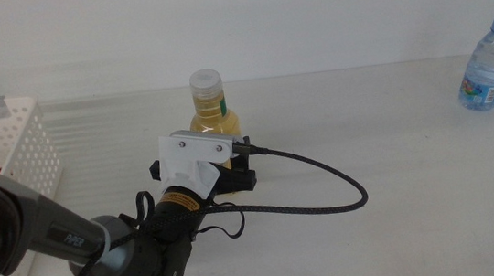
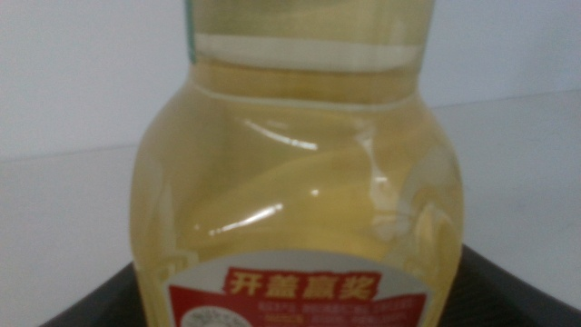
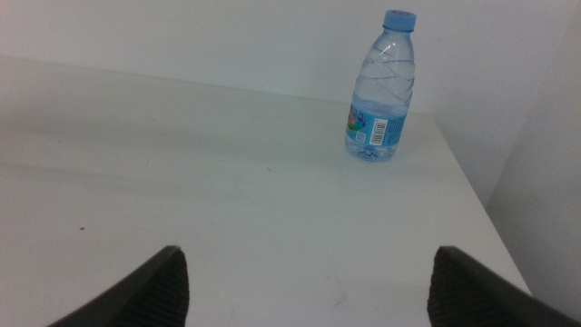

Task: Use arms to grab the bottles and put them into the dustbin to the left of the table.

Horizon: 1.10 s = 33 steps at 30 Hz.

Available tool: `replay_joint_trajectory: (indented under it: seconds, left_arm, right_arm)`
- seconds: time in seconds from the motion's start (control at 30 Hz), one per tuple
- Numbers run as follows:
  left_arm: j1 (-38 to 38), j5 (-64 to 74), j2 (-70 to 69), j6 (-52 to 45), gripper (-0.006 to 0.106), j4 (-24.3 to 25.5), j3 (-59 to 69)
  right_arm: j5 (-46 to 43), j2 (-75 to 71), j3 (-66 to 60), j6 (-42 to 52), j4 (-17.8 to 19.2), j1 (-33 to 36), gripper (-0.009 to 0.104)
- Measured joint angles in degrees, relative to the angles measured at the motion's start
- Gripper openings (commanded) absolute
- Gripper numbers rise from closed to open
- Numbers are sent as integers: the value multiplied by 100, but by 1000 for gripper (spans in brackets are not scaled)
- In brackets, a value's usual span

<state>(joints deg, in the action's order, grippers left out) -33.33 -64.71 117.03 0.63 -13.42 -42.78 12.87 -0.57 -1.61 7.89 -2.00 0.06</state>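
The yellow-liquid bottle with a white cap and red label stands upright on the white table, near its middle. My left gripper reaches in from the lower left, jaws open on either side of the bottle's lower body. In the left wrist view the bottle fills the picture, with the dark jaws of the left gripper showing at both sides. The small blue-capped water bottle stands at the far right; it also shows in the right wrist view. My right gripper is open and empty, well short of it. The dustbin stands at the left. The red can is not clearly in view.
A black cable loops from the left gripper across the table towards the right. The table's right edge lies close beside the water bottle. A white wall runs behind the table.
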Motion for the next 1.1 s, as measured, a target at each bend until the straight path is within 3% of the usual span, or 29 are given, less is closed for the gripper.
replay_joint_trajectory:
  seconds: [0.1,0.17,0.23,0.27,0.3,0.37,0.5,1.1]
  left_arm:
    - [0,-20,18,-63,68,0,0]
    - [0,-33,24,-101,54,-5,0]
    - [5,-33,24,-100,36,-5,0]
    - [5,-39,24,-63,18,0,0]
    - [5,-39,30,-25,8,0,0]
    - [5,-39,30,101,-5,0,0]
    - [5,284,-181,325,-5,1,0]
    - [363,6126,-3709,-359,-5,92,-203]
  right_arm:
    - [0,0,0,0,0,0,77]
    - [0,0,0,0,0,0,77]
    - [0,0,0,0,0,0,77]
    - [0,0,0,0,0,0,77]
    - [0,0,0,0,0,0,77]
    - [0,0,0,0,0,0,77]
    - [0,0,0,0,0,0,77]
    - [0,0,0,0,0,0,77]
